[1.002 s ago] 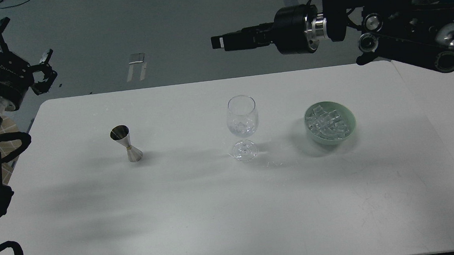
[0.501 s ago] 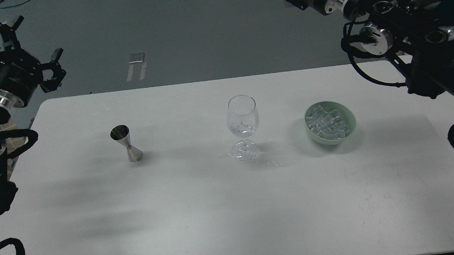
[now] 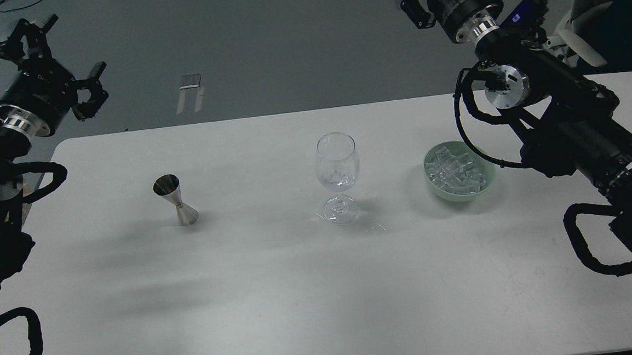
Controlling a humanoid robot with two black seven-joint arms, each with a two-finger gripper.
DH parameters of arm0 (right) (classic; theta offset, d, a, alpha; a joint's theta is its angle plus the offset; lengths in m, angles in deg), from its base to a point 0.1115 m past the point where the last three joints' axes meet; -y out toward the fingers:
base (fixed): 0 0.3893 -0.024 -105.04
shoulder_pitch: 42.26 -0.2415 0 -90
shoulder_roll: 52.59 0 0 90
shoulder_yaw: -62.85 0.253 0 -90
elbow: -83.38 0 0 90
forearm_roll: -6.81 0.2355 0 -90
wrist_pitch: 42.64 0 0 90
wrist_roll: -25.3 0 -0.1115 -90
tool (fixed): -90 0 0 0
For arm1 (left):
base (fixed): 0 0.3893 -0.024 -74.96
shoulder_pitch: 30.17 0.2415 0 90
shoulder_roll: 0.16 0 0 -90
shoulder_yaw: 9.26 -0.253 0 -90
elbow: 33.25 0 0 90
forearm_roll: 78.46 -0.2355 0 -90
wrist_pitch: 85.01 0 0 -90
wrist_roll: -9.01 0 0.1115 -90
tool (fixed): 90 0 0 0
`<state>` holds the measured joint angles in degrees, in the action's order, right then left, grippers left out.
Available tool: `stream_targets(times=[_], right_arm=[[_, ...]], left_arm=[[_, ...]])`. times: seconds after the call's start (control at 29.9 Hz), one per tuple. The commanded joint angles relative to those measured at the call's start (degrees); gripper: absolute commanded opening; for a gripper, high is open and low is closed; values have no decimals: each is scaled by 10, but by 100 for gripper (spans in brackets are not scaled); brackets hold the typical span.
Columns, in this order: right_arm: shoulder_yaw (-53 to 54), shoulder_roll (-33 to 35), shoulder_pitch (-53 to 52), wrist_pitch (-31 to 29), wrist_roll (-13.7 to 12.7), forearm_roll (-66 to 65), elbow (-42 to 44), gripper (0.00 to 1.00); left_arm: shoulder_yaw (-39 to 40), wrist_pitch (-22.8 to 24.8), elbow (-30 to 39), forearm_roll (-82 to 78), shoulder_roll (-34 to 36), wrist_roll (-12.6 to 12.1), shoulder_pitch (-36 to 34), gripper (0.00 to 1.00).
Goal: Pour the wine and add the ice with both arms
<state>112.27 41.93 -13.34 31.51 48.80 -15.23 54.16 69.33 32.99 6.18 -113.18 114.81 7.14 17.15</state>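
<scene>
Here the white table (image 3: 279, 289) is bare along its near edge. Toward the far edge, a steel jigger (image 3: 176, 200) stands upright left of centre, a wine glass (image 3: 338, 177) at centre, no wine to be seen in it. Right of it, well apart, a pale green bowl (image 3: 486, 181) holds the ice (image 3: 454, 173). Beyond the far left corner, the left gripper (image 3: 48, 62) hangs with fingers spread, holding nothing. Past the far edge, the right gripper (image 3: 420, 1) is cut off; it is open, but I cannot tell whether it holds anything.
</scene>
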Motion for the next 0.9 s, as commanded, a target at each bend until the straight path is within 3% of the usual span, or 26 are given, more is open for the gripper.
stream_targets(times=[0.0, 0.33, 0.87], right_arm=[[2, -2, 2, -1, 4, 0, 6, 98], [6, -21, -1, -1, 4, 0, 8, 99], [6, -18, 0, 4, 3, 0, 3, 100]], left_arm=[[-2, 0, -1, 1, -10, 0, -5, 99], [-5, 0, 1, 2, -18, -8, -3, 99], [-4, 0, 2, 4, -33, -1, 6, 99]])
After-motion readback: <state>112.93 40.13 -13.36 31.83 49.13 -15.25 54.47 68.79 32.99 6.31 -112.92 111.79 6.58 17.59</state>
